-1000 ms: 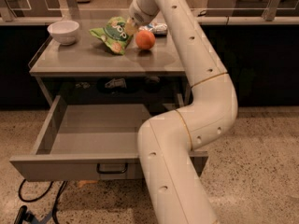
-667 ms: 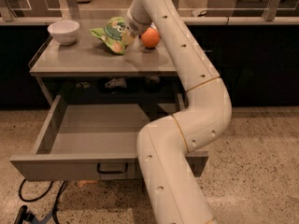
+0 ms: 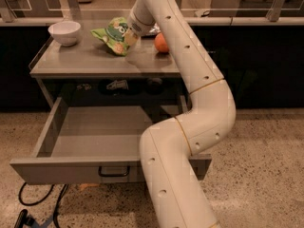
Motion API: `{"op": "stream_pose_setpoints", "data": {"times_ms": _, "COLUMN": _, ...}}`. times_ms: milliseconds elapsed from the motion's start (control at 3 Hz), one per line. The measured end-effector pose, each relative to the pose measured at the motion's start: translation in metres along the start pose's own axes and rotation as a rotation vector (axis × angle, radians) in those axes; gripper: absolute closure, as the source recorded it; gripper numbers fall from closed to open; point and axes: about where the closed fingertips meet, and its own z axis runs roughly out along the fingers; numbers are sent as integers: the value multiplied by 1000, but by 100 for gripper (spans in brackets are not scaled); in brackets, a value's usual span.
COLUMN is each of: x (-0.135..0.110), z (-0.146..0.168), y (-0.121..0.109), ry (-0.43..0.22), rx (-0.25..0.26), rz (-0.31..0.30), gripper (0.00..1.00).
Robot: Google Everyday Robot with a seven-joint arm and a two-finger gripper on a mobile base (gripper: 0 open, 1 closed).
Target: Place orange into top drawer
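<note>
The orange [image 3: 160, 43] sits on the grey table top [image 3: 95, 61], toward the back right, and my arm hides its right side. My gripper [image 3: 129, 32] hangs at the end of the white arm just left of the orange, over the right edge of the green snack bag [image 3: 113, 36]. It is apart from the orange. The top drawer [image 3: 71, 170] is pulled wide open below the table, with a dark handle [image 3: 114, 171] on its front panel. The part of its inside that shows holds nothing.
A white bowl [image 3: 65, 31] stands at the back left of the table. My large white arm [image 3: 190, 127] crosses the drawer's right half. Dark cables [image 3: 33, 208] lie on the speckled floor at the lower left. A glass-railed counter runs behind the table.
The orange has shifted right, and my gripper hangs beside it over the green bag. The arm now covers part of the orange. The drawer stays open.
</note>
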Motion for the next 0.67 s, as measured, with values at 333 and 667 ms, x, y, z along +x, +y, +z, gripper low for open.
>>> {"op": "stream_pose_setpoints", "data": {"times_ms": 333, "x": 0, "z": 0, "y": 0, "ry": 0, "rx": 0, "rz": 0, "gripper": 11}}
{"op": "stream_pose_setpoints", "data": {"times_ms": 667, "x": 0, "z": 0, "y": 0, "ry": 0, "rx": 0, "rz": 0, "gripper": 0}}
